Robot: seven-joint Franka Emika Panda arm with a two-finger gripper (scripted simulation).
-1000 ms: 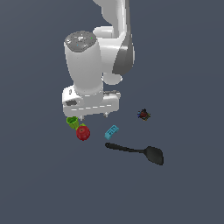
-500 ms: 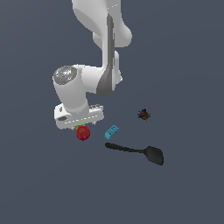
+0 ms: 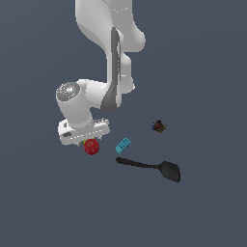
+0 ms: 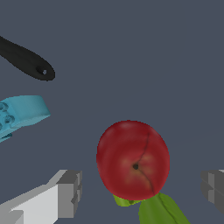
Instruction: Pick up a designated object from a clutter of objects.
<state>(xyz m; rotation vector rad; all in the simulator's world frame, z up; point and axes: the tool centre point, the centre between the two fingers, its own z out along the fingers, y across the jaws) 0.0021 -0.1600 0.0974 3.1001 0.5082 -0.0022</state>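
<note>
The red apple [image 4: 132, 160] lies on the grey floor, dimple facing the wrist camera, between my two fingers. My gripper [image 4: 140, 190] is open, one finger [image 4: 68, 192] on each side of the apple and apart from it. The lime-green cup [image 4: 157, 212] lies against the apple, partly under it. In the exterior view the white hand [image 3: 84, 130] hangs low just above the apple [image 3: 91, 147], and only a sliver of the cup [image 3: 85, 141] shows.
A light-blue toy brick [image 3: 122, 144] lies beside the apple on the exterior view's right, also in the wrist view [image 4: 19, 114]. A black spatula [image 3: 149, 166] lies beyond it, handle end [image 4: 28, 61] toward the brick. A small dark multicoloured object [image 3: 158, 127] sits farther off.
The arm has bent and lowered the hand toward the exterior view's left, down over the apple and cup. The green cup is now mostly covered. The objects have not moved.
</note>
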